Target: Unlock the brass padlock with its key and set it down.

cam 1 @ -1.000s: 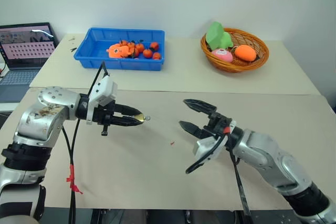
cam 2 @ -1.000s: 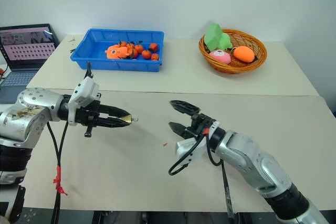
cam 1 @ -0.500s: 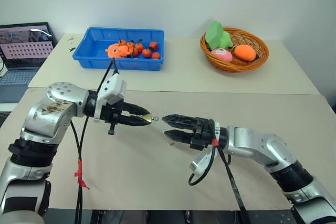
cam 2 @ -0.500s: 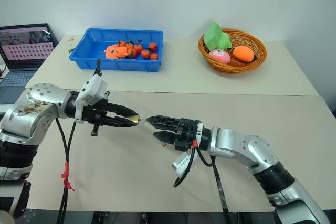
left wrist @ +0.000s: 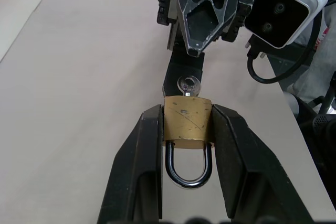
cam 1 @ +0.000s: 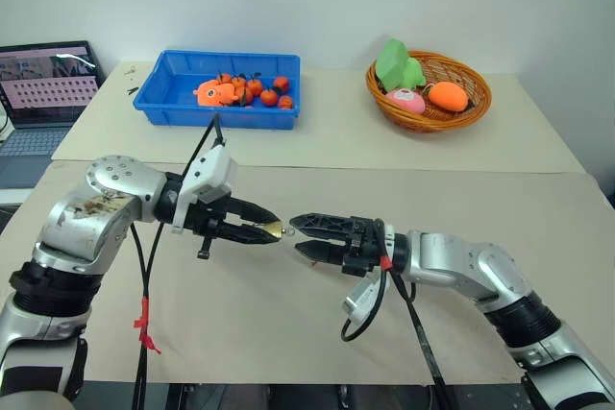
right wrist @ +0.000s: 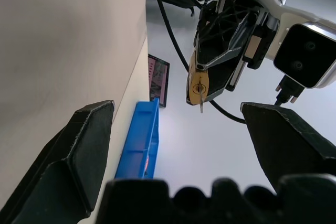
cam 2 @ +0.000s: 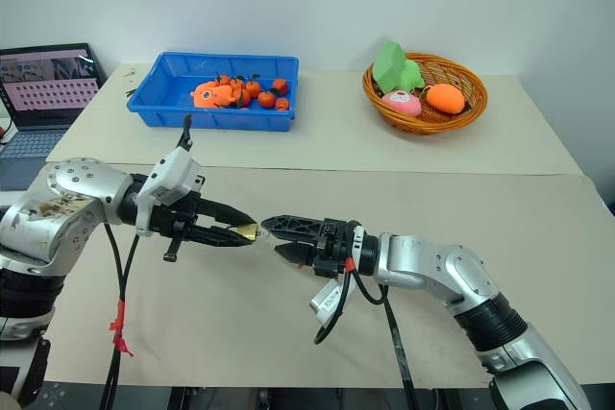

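Note:
The brass padlock (left wrist: 187, 119) is clamped by its body between the tips of my left gripper (cam 1: 273, 230), above the table. Its silver shackle (left wrist: 188, 174) points back toward the wrist. The key (left wrist: 187, 85) sits in the keyhole and sticks out toward my right gripper (cam 1: 296, 235). That gripper is open and level, pointing at the padlock, one finger above the other. Its fingertips stand just short of the key, not touching it. In the right wrist view the padlock (right wrist: 199, 85) and key (right wrist: 201, 106) hang in the gap between the wide-spread fingers (right wrist: 79, 145).
A blue bin (cam 1: 219, 90) with orange fruit and a wicker basket (cam 1: 430, 91) with toys stand on the far table. A laptop (cam 1: 46, 79) is at the far left. Black cables hang from both wrists over the tan table (cam 1: 240, 314).
My right gripper has swung left and turned level, from open over the table's middle to tips facing the key. The left gripper with the padlock has shifted slightly right.

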You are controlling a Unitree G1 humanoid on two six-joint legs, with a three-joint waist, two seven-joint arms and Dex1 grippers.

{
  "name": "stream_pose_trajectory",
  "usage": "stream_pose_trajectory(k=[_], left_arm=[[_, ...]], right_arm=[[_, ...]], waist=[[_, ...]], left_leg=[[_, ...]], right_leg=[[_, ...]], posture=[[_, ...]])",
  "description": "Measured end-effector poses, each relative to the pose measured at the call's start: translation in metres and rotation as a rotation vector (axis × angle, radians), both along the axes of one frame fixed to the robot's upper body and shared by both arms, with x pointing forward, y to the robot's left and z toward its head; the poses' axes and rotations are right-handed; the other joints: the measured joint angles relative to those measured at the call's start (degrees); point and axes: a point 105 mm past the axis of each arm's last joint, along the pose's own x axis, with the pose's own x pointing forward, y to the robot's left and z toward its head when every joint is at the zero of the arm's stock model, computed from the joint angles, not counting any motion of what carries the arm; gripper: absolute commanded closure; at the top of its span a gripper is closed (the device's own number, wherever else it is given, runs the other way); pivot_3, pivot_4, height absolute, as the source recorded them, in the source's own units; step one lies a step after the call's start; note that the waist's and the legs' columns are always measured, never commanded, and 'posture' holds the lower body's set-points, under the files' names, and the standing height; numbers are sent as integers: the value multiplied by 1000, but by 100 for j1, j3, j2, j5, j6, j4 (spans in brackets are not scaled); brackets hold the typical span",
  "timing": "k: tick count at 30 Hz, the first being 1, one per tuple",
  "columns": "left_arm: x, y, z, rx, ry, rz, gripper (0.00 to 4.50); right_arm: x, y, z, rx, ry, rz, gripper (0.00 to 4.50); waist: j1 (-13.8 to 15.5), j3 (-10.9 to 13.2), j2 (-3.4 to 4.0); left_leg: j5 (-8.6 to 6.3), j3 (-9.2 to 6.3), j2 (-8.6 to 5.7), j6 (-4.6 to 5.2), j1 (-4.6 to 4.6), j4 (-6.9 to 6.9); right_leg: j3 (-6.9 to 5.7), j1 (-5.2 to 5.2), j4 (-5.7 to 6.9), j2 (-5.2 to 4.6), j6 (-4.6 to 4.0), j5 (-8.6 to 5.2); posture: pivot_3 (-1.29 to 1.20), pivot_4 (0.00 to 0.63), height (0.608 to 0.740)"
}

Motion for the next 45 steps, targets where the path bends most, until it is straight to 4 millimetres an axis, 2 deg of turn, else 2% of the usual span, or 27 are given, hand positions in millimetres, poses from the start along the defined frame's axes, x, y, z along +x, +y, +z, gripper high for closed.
stream_pose_trajectory(k=[1, 3, 5, 7, 8, 11, 17, 30, 45], left_arm=[[0, 0, 0, 0, 1, 0, 3662], [0, 1, 0, 7, 2, -3, 3662], [-1, 1, -2, 20, -1, -5, 3662], [0, 1, -3, 33, -17, -11, 3662], [0, 0, -4, 36, -20, -11, 3662], [1, 0, -6, 45, -24, -13, 3662], [2, -1, -7, 45, -33, -6, 3662], [4, -1, -8, 46, -37, 7, 3662], [8, -1, -9, 43, -52, 27, 3662]], right_arm=[[0, 0, 1, -1, -3, 1, 0], [0, 1, 1, -3, -5, 2, 514], [0, 2, 1, -4, -5, 2, 514], [0, 2, 2, -4, -6, 3, 1210], [0, 3, 2, -4, -6, 4, 1300], [1, 4, 2, -5, -8, 6, 2469], [1, 5, 1, -19, -7, 3, 4490], [2, 7, -1, -36, 6, -5, 4490], [9, 8, 1, 1, 298, -45, 4490]], waist=[[1, 0, 0], [2, 0, 0], [2, 0, 0], [2, 0, 0], [2, 0, 0], [0, 0, 0], [2, 0, 0], [1, 0, 0], [4, 0, 0]], left_leg=[[0, 0, 0, 0, 0, 0], [0, 0, 0, 0, 0, 0], [0, 0, 0, 0, 0, 0], [0, 1, 0, 0, 0, 0], [0, 1, 0, 0, 0, 0], [0, 0, 0, 0, 0, 0], [0, 0, 0, 0, 0, 1], [0, 0, 0, 0, 1, 1], [0, 0, 0, 0, 3, 1]], right_leg=[[0, 0, 0, 0, 0, 0], [0, 0, 0, 0, 0, 0], [0, 0, 0, 0, 0, 0], [0, 0, 0, 0, 0, 0], [0, 0, 0, 0, 0, 0], [0, 0, 1, 0, -1, 0], [0, 0, 1, 0, 0, 0], [0, 0, 2, 0, -1, 0], [0, 3, 3, 0, -1, 1]], posture=[[0, 150, 740], [0, 150, 740], [0, 150, 740], [0, 150, 740], [0, 150, 740], [0, 150, 740], [0, 150, 740], [0, 150, 740], [0, 150, 740]])
